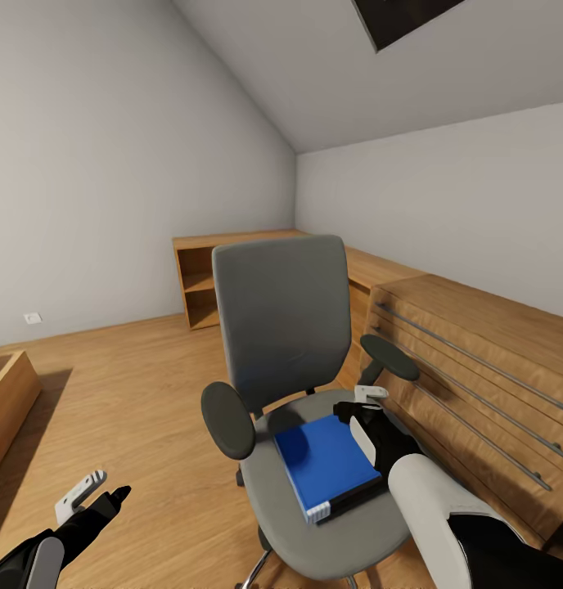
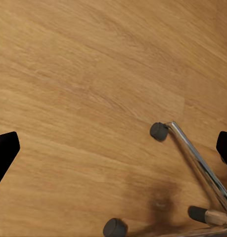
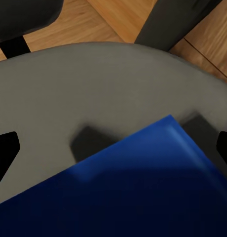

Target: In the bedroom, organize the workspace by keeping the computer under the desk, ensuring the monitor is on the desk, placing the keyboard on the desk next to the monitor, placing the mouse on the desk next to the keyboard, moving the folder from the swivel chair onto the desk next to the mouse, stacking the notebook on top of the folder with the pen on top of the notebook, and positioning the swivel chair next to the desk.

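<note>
The chair sits in the middle of the head view, grey back upright, black armrests out to each side, facing the robot on the wood floor. The folder lies flat on the seat, bright blue, dark spine and white page edges toward the near edge of the seat, turned a bit askew. The right claw is down over the seat at the folder's far right corner, just beside or touching it — from the head view I can't tell which. The right wrist view looks down on the blue cover and the grey seat, with the two black fingertips showing wide apart at the picture's edges, so the jaws stand spread with nothing between them. The left claw hangs low at the robot's left, well apart from the chair, over bare floor; its wrist view shows the floor, a chrome leg of the chair base and a few dark casters, and its fingertips are likewise spread wide and hold nothing. Behind the chair runs a low light-wood cabinet with long metal handles along the right wall, and an open shelf unit stands in the corner.
</note>
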You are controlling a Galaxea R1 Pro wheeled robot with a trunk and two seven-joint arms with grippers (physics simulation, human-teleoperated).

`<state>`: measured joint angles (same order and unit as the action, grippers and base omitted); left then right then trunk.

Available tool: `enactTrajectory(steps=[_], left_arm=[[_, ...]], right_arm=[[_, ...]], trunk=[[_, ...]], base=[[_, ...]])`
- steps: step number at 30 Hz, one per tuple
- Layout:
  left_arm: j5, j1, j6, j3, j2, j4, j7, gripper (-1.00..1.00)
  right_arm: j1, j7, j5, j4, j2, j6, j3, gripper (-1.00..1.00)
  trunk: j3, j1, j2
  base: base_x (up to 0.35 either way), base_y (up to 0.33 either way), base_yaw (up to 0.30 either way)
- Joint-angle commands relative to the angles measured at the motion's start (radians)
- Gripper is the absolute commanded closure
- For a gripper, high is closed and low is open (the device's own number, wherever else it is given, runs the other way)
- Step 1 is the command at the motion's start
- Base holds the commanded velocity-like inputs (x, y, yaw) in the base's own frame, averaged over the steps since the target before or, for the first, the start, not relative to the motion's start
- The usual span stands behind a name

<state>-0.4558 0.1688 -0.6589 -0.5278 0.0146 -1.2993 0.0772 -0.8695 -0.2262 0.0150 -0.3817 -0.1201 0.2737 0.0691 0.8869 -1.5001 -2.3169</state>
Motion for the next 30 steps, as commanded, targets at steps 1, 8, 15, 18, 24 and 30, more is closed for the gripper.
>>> enactTrajectory(steps=[1,8,15,18,24,30], left_arm=[[-0.011,0.001,-0.005,-0.001,0.001,-0.002,0.008,-1.00],[-0.011,0.000,-0.006,-0.001,0.001,-0.002,0.007,-1.00],[-0.011,0.001,-0.007,-0.001,0.002,-0.002,0.007,-1.00],[-0.011,0.000,-0.007,-0.001,0.002,-0.002,0.007,-1.00],[-0.011,0.001,-0.007,-0.001,0.002,-0.002,0.007,-1.00],[-0.011,0.000,-0.007,-0.001,0.002,-0.002,0.007,-1.00]], right_arm=[[0.000,-0.001,0.000,-0.002,-0.001,0.004,0.006,-1.00],[0.000,-0.001,0.000,-0.001,-0.001,0.005,0.006,-1.00],[0.000,-0.001,0.000,0.001,-0.001,0.005,0.005,-1.00],[0.000,-0.001,0.000,0.000,-0.001,0.006,0.005,-1.00],[0.000,-0.001,0.000,0.000,-0.001,0.006,0.005,-1.00],[0.000,-0.001,0.000,0.000,-0.001,0.006,0.006,-1.00]], trunk=[[0.001,0.000,0.000],[0.001,0.000,0.000],[0.001,0.000,0.000],[0.001,0.000,0.000],[0.001,0.000,0.000],[0.001,0.000,0.000]], base=[[0.000,0.000,0.000],[-0.001,0.000,0.000],[-0.155,0.000,0.000],[-0.074,0.000,0.000],[-0.066,0.000,0.000],[-0.109,0.000,0.000]])
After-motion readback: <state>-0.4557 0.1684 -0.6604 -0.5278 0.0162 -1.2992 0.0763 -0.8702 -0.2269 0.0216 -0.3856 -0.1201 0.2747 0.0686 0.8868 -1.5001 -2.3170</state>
